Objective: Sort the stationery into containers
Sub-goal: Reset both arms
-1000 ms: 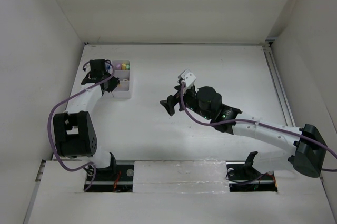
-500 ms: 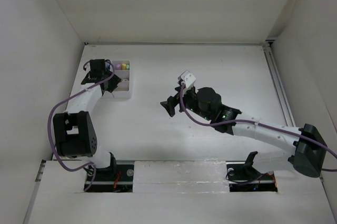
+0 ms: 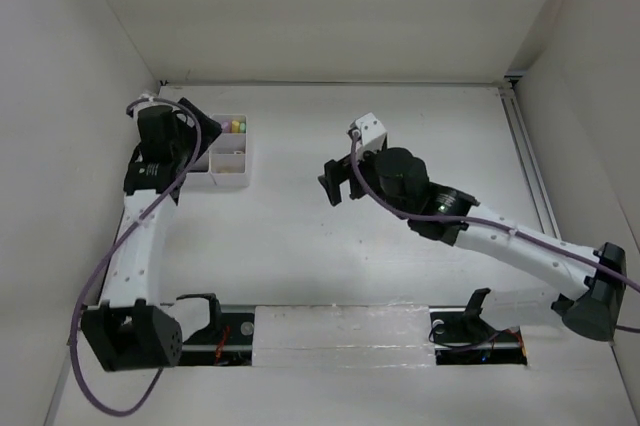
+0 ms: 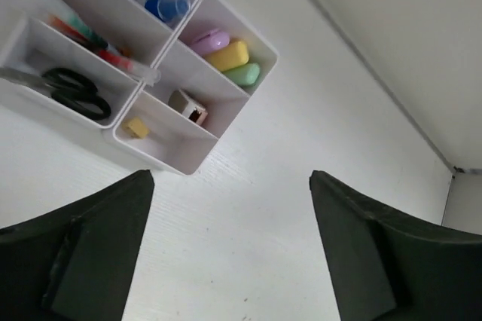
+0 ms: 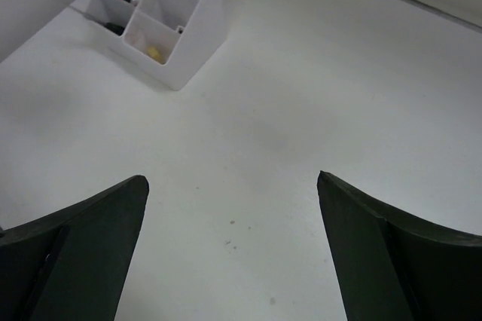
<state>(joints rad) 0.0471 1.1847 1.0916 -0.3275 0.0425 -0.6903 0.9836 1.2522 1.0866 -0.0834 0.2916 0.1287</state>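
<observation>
Your left gripper is spread wide, with nothing between its fingers; only bare table shows in the gap. The white organizer tray lies just ahead of the left-hand fingertip and off to that side, apart from both fingers. In the compartment nearest the fingertips you can see the tan eraser and, in the next one, a small white block with a brown face. One compartment farther out, the pink marker, yellow marker and green marker lie side by side. The blue-capped bottle sits in the compartment farthest from the fingers. Off to the left-hand side, the black-handled scissors rest in one slot, and thin pens lie in the long slot next to it. Your right gripper is likewise released and empty, its two fingers wide apart over plain table. From there the tray is well ahead of the fingertips and off toward the left-hand finger, too far away to make out more than coloured specks inside. In the overhead view the left gripper hangs just beside the tray, on the side away from your right arm. The right gripper is well apart from it, with its fingers pointing toward the tray.
</observation>
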